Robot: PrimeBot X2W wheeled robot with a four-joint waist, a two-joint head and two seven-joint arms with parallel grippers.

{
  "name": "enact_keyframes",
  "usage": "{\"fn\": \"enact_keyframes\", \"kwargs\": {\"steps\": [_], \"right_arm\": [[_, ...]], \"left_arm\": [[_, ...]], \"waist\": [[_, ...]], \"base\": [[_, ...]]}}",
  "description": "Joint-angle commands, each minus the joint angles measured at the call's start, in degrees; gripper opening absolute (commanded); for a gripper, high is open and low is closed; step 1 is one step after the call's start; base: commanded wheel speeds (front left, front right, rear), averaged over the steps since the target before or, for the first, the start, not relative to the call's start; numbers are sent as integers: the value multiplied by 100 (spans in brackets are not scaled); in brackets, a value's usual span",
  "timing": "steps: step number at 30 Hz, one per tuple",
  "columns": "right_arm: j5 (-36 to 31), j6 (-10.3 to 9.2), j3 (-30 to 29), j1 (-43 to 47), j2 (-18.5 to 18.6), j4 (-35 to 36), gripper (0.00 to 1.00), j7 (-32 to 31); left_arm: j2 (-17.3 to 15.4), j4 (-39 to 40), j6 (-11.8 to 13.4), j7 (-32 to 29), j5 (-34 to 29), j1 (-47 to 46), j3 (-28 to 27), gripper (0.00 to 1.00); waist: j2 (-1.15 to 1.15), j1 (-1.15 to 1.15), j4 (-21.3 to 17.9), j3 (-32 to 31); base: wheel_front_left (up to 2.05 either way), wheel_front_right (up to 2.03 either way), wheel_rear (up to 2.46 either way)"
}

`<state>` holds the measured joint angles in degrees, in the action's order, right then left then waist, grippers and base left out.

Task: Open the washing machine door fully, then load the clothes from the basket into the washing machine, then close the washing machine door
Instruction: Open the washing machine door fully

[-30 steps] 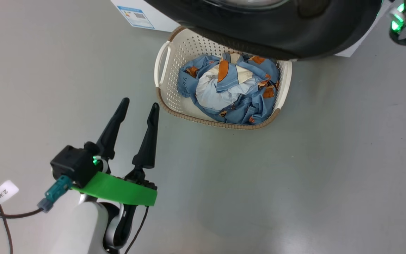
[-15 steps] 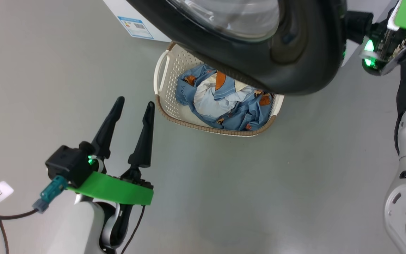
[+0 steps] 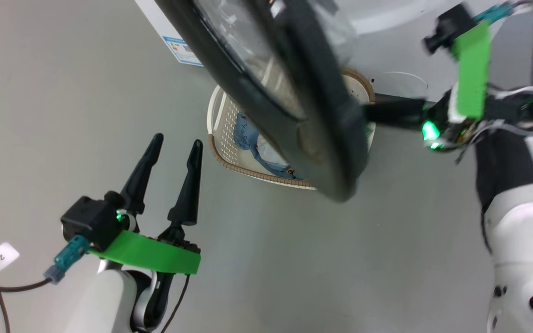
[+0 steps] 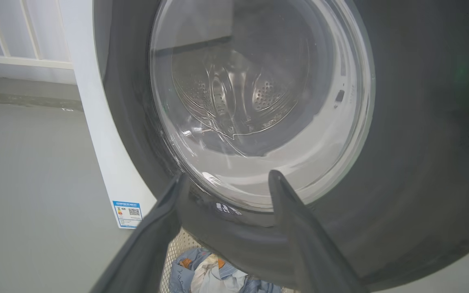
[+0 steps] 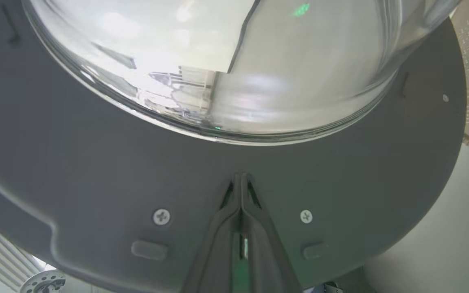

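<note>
While it is closed, the right pincer (image 5: 240, 178) touches the door (image 5: 96, 162).

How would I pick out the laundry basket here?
Find the big white washing machine with its round black door standing open. On the grey floor below that door sits the basket, partly hidden by it. It is the only cream, hole-dotted tub with a brown woven-look rim, and it holds blue clothes.
</note>
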<state>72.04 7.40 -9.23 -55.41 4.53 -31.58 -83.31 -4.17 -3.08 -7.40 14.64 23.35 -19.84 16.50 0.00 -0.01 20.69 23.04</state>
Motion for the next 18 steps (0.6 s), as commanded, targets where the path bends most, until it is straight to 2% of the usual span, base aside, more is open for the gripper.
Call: {"fn": "enact_keyframes", "kwargs": {"steps": [1,9,18], "right_arm": [[106,9,293,241,-164,139,0,23],[983,9,1701,794,-165,390,0,795],[1609,9,2615,929,-165,336,0,1582]], "left_arm": [[-172,144,-9,36,-28,44,-201,100],[-151,112,-9,36,-14,74,-213,100],[-146,95,-9,36,-13,92,-237,100]], "waist": [[0,1,6,-18],[0,1,47,-69],[0,1,87,-116]], "base": [[0,0,0],[0,0,0],[0,0,0]]}}
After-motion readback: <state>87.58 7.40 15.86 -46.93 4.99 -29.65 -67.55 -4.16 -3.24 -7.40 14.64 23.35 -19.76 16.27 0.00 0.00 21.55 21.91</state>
